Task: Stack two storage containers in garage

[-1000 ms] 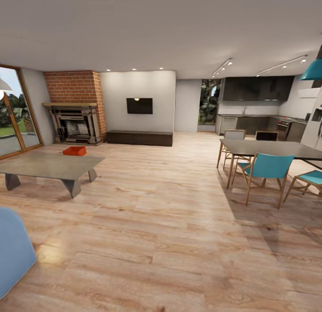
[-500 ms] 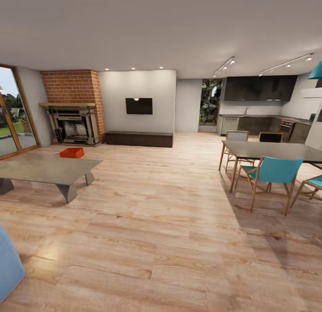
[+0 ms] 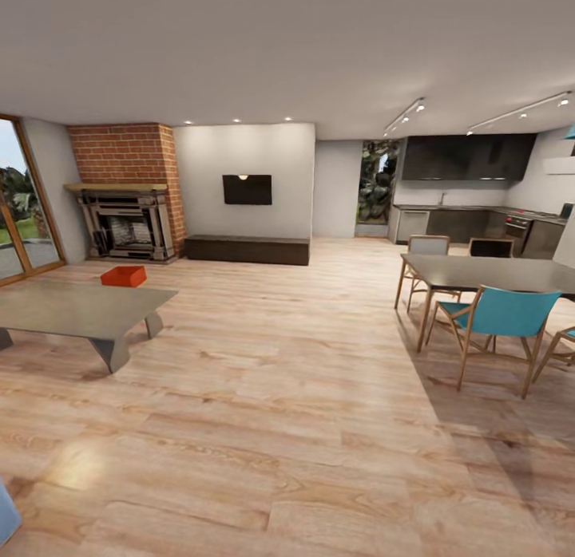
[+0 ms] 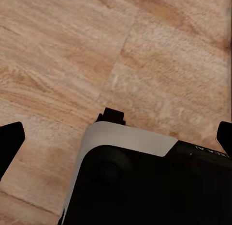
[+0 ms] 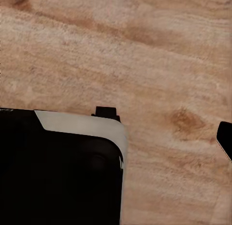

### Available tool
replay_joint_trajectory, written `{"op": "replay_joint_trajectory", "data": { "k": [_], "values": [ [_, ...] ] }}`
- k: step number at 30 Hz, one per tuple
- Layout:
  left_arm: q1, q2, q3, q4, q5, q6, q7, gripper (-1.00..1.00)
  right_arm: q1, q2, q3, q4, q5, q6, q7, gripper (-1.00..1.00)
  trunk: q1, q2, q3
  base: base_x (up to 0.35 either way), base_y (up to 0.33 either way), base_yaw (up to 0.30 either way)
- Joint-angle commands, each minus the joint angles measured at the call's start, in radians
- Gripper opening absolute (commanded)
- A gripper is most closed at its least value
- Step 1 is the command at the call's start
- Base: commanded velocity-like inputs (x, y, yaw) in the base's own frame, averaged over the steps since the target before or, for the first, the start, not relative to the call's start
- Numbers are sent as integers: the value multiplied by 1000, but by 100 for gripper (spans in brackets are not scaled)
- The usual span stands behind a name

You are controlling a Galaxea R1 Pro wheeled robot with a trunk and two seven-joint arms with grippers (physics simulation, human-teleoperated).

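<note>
Living room, head view. Light wood plank floor (image 3: 287, 397) runs across the whole lower field.

Item 1: storage container (image 3: 124, 276), orange-red, open-topped, at about 10 o'clock, sitting at the far edge of the low grey bench (image 3: 76, 310); whether it rests on the bench top or on the floor just behind it cannot be told. One container is visible.

Item 2: brick fireplace (image 3: 128, 194), at 10–11 o'clock, beyond the container.

Item 3: long dark low cabinet (image 3: 247, 248) against the white wall at 12 o'clock, with a dark wall screen (image 3: 247, 189) above it.

Item 4: wood-framed glass doors (image 3: 20, 206), far 9–10 o'clock.

Item 5: dining table (image 3: 487, 274) at 2–3 o'clock, with a teal chair (image 3: 503, 318) on its near side; dark kitchen cabinets (image 3: 467, 158) behind.

Item 6: blue sofa corner (image 3: 6, 513) at 8 o'clock.

Left pincer (image 4: 116, 138): left wrist view, black fingertips at opposite frame edges, spread wide, holding nothing, over plank floor and the robot's black-and-white body.

Right pincer: right wrist view, one fingertip (image 5: 225, 138) visible at the frame edge; spread or clenched cannot be told.
</note>
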Motion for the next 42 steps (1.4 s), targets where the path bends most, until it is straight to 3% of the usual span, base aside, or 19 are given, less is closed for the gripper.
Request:
{"op": "replay_joint_trajectory", "data": {
  "k": [1,42],
  "values": [
    [-1,0,-1,0,4,-3,2,100,-1,0,9,3,-10,-6,-1,100,1,-1,-1,325,0,0],
    [-1,-3,-1,2,2,-17,2,100,-1,-8,0,-2,-10,-1,5,100,1,-1,-1,325,0,0]
  ]
}}
